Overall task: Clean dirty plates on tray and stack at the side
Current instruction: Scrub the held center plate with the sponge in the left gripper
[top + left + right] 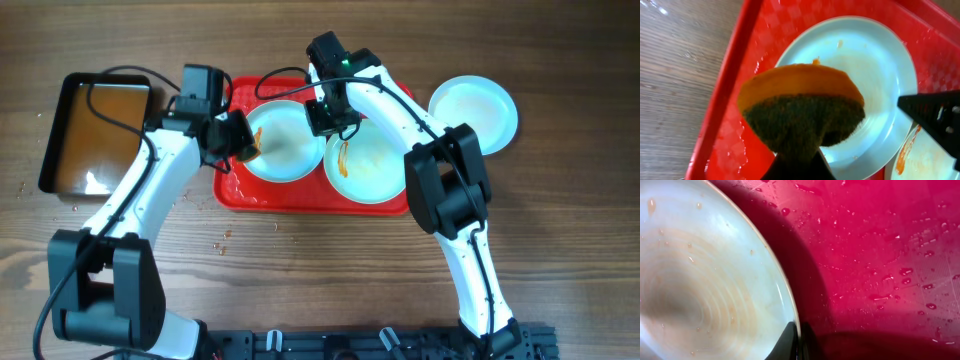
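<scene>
Both grippers are clamped, the right gripper [325, 118] on the rim of the left plate [285, 150] at 3 o'clock, the left gripper [232, 135] on the sponge [800, 107]: scrub gently, keeping the plate steady.

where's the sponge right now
In the overhead view the sponge is left of centre, pinched in the left gripper at the left rim of the left plate on the red tray.
</scene>
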You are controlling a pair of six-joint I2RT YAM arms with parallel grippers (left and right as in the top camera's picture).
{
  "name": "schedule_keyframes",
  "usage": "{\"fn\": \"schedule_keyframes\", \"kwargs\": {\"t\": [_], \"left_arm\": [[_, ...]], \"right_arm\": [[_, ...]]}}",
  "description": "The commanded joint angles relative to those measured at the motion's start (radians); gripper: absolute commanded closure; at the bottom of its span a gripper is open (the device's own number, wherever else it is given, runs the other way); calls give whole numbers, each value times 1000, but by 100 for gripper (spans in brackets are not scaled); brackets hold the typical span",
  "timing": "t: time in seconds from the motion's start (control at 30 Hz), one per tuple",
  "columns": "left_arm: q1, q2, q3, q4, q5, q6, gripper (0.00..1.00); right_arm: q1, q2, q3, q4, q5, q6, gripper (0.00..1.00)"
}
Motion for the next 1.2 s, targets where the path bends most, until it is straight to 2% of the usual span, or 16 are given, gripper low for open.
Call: {"fn": "schedule_keyframes", "kwargs": {"t": [0.0,0.2,0.3,0.57,0.7,0.8,0.97,1.1,1.17], "left_arm": [[6,-6,-65,77,112,1,96],[6,-4,-126,207,149,-11,96],[6,-4,-163,269,158,-64,96],[3,98,-182,332,185,-128,96],[2,156,-182,357,208,-129,96],[2,176,-182,346,185,-75,90],[2,171,-181,251,-16,101,92],[2,153,-167,151,-318,113,96],[2,138,-153,129,-369,138,96]], "right_arm": [[16,34,-9,0,-41,-108,96],[37,34,-9,5,-50,-128,95],[36,34,-9,6,-50,-128,95],[36,34,-9,6,-51,-128,95],[36,34,-9,6,-50,-128,96],[36,34,-9,5,-50,-128,96],[36,34,-9,2,-51,-128,96],[36,34,-9,2,-51,-128,96],[36,34,-9,3,-51,-128,96]]}}
